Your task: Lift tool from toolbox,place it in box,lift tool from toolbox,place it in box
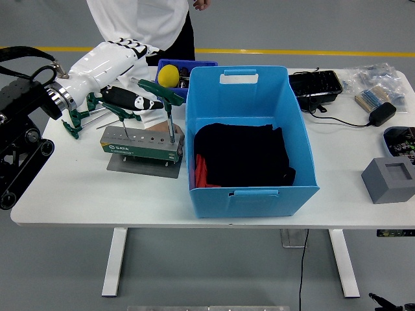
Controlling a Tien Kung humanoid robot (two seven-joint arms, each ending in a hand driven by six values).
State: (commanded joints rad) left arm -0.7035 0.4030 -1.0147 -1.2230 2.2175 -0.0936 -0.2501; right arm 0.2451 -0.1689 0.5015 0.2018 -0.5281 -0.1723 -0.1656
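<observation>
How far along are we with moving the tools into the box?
Nothing looks moved yet: the blue box shows only dark cloth and something red. Two T-handle tools stand upright in the tool holder. The left hand reaches toward them, holding nothing. Both lifts and both placements remain.

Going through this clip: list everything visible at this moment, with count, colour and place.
T-handle wrenches in stand: two, green handles, upright in the holder's right end and toward its left.
Tool holder: one, grey-green, on a grey plate, left of the bin.
Loose T-handle wrenches: several, green, table's far left, partly hidden by the arm.
Storage bin: one, light blue, centre, holding black fabric and something red.
Small tray: one, dark blue, behind the bin, with a yellow ball.
Black tray: one, far right.
Brush, black adapter with cable, plastic bags: far right corner.
Grey block: one, right edge.
Person: white coat, far side.
Left hand: black fingers reaching toward the upright wrenches; right hand: black fingertips at the bottom right corner.
</observation>
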